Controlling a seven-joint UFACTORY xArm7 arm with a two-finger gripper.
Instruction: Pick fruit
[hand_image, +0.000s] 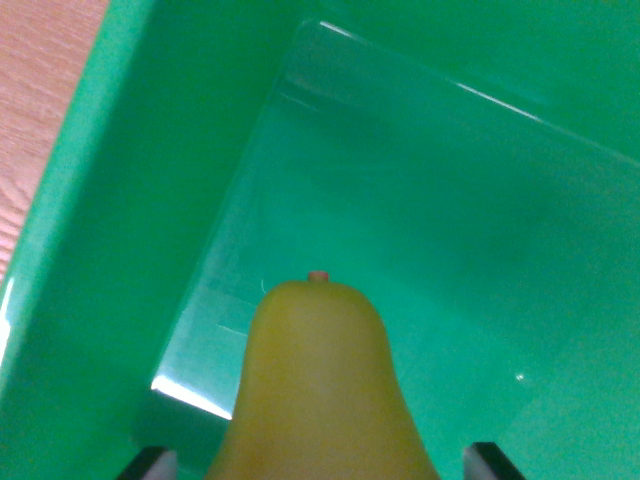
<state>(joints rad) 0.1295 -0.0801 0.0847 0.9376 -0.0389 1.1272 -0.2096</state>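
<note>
The gripper (318, 465) shows only as two dark fingertips (150, 465) at the bottom corners of the wrist view, one on each side of a yellow pear (318, 385). The pear sits between them, narrow end and small reddish stem stub pointing away from the camera; whether the fingers actually clamp it cannot be told. The wrist looks down into a green bin (150, 200), whose glossy floor lies beyond the pear. A strip of wooden table (40, 100) shows at far left. No writing or labels are readable.
</note>
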